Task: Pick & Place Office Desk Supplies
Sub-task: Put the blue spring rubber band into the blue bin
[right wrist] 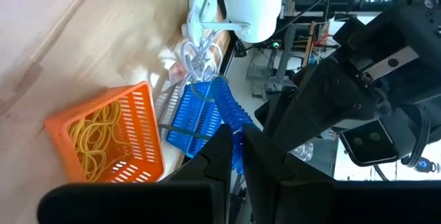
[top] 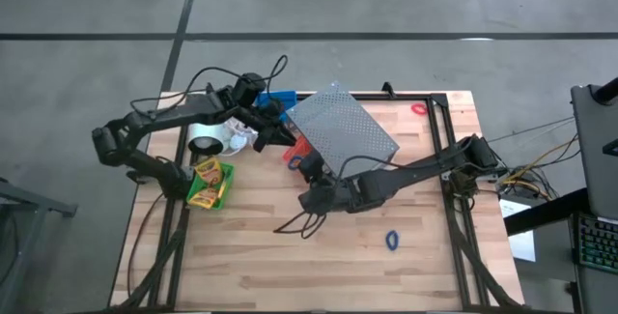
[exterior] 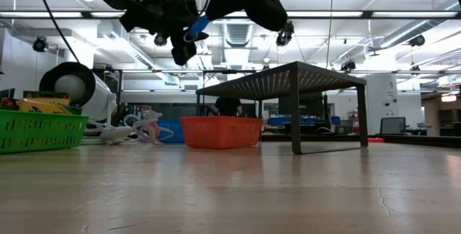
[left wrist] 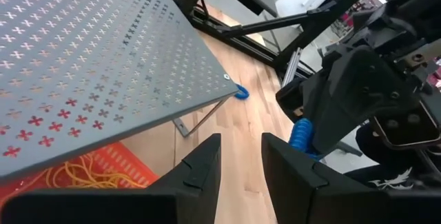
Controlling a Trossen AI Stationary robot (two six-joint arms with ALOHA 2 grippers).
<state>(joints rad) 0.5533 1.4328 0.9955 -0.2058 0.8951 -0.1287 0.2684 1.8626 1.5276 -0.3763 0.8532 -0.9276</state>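
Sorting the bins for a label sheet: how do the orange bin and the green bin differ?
The orange bin sits near the table's middle, partly under the grey rack; the green bin sits at the left edge. The orange bin holds loose yellow bands; the green bin holds yellow-and-green crayon boxes. Both are small slotted plastic baskets, upright on the table.

A pale wooden plank tabletop (top: 319, 256) is showing a smooth grain; the grey perforated matt metal rack (left wrist: 89, 58) and orange latticed plastic bin (right wrist: 110, 141) are sitting on it.
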